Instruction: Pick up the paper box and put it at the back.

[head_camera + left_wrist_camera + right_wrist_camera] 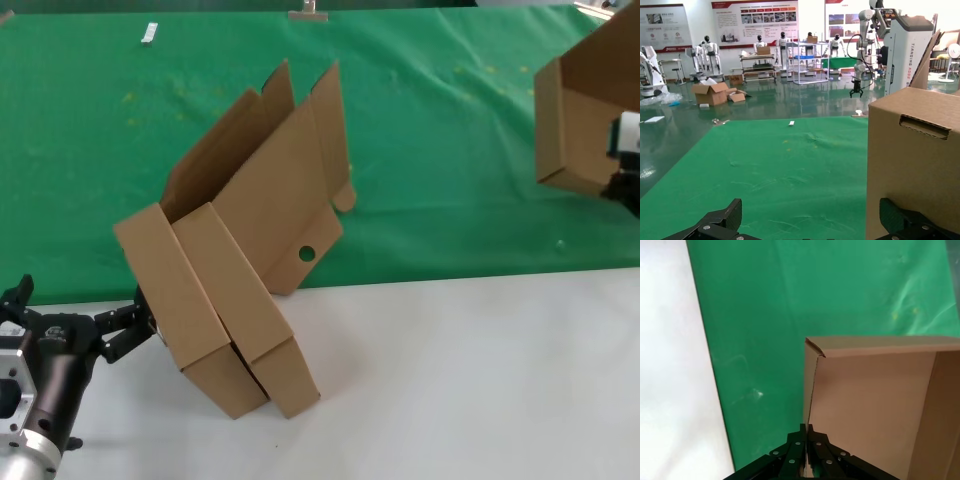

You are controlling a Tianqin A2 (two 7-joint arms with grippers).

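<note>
The paper box [580,110], brown corrugated cardboard with its open side showing, hangs over the green cloth at the back [450,130] on the far right. My right gripper [614,186] is shut on its lower edge. In the right wrist view the right gripper [807,427] pinches the thin wall of the paper box [875,405], with the green cloth [755,315] below. My left gripper [125,330] stands open at the front left, beside the two leaning boxes [240,290]. In the left wrist view the left gripper [812,227] holds nothing, and one finger [902,222] is by a box side [915,160].
The two brown boxes lean together across the border of green cloth and white tabletop [450,380]. A small white piece [149,33] and a clip [308,12] lie at the far edge of the cloth.
</note>
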